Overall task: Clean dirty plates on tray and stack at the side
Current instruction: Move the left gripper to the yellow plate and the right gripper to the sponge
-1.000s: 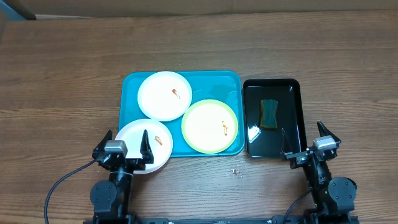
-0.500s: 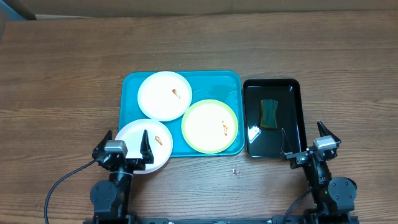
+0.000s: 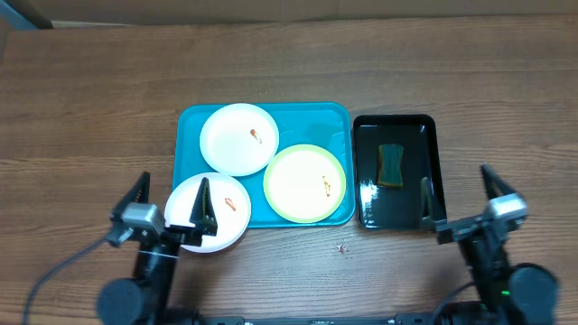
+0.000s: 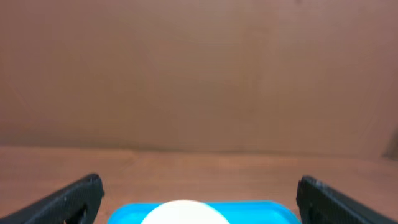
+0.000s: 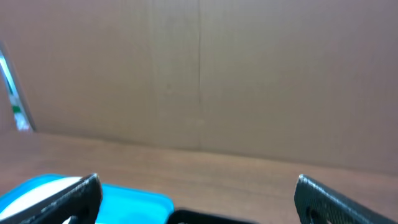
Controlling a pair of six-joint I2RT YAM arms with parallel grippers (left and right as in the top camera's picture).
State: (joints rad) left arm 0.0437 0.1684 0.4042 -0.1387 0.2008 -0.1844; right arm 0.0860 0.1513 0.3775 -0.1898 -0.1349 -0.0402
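On counter (image 3: pixel 90 108): turquoise tray (image 3: pixel 334 117), long axis left-right.
Three orange-smeared plates (image 3: pixel 226 144), two white, one yellow-green; left tool (image 3: pixel 172 181), right tool (image 3: pixel 454 176) both spread wide.

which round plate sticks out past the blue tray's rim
The white plate at the turquoise tray's near-left corner; the other white plate and the yellow-green one lie fully inside.

Three plates (image 3: pixel 305 183) rest on the tray (image 3: pixel 313 121), one overhanging its corner.
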